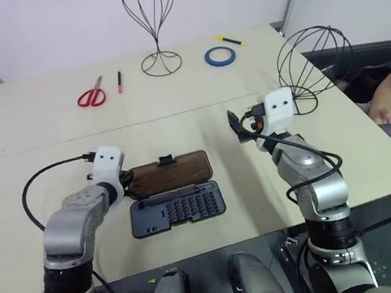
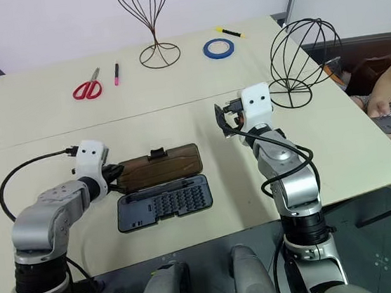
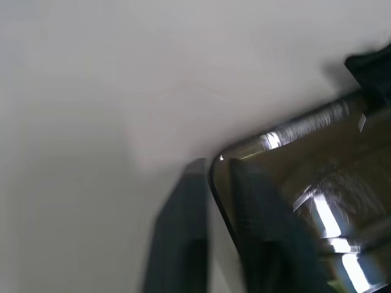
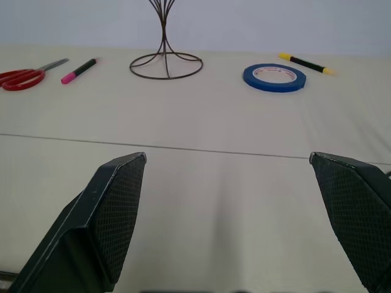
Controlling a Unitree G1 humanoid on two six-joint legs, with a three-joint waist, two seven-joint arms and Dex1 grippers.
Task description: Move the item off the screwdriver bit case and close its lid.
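The screwdriver bit case (image 1: 178, 210) lies open near the table's front edge, its rows of bits showing. Its smoky brown lid (image 1: 170, 172) is folded back behind it, black clasp on the far edge. My left gripper (image 1: 128, 184) is at the lid's left end. In the left wrist view its fingers (image 3: 183, 207) stand slightly apart astride the lid's corner (image 3: 305, 183), so it is open. The item (image 1: 313, 62), a wire globe form, stands on the table at the far right, off the case. My right gripper (image 4: 238, 226) hovers open and empty between case and item.
A taller wire stand (image 1: 152, 24), blue tape roll (image 1: 220, 56), yellow marker (image 1: 230, 41), red scissors (image 1: 91, 96) and pink pen (image 1: 119, 81) lie along the table's far side. A person's hand (image 1: 387, 107) is at the right edge.
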